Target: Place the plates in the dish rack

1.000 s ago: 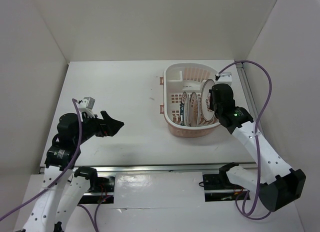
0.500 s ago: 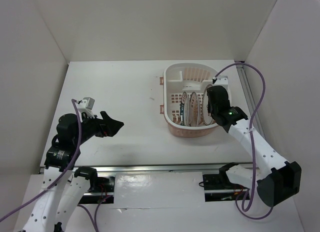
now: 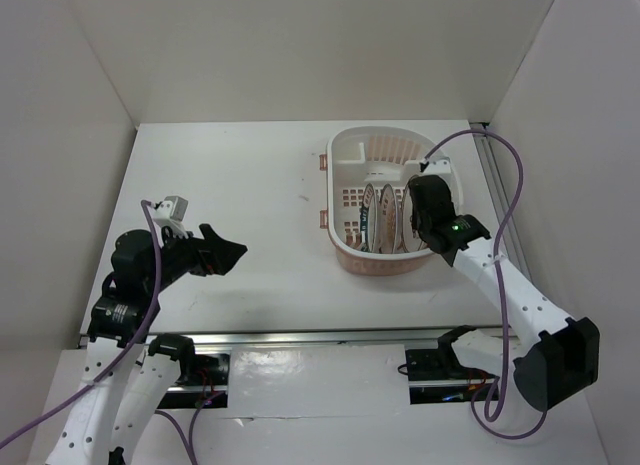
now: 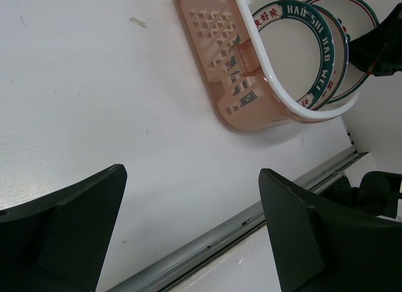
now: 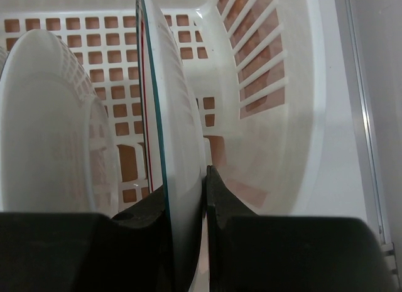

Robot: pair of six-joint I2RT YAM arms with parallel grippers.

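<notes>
The pale pink-and-white dish rack (image 3: 352, 155) stands at the back right of the table. Two plates stand on edge inside it, one (image 3: 369, 217) beside the other (image 3: 388, 219). My right gripper (image 3: 420, 211) is inside the rack, shut on the rim of a third plate (image 5: 179, 129), which stands upright with a green and red edge line, next to a neighbouring plate (image 5: 56, 122). My left gripper (image 3: 226, 253) is open and empty over the table at the left. Its wrist view shows the rack (image 4: 220, 59) and a green-rimmed plate (image 4: 326, 66) with red characters.
A metal rail (image 3: 300, 337) runs along the table's near edge. White walls close in the left, back and right sides. A small scrap (image 4: 138, 21) lies on the table left of the rack. Bare table (image 3: 250, 185) lies between my left gripper and the rack.
My right gripper has moved a little left and down into the rack with the plate, bringing it nearer the two standing plates. The left arm has barely moved.
</notes>
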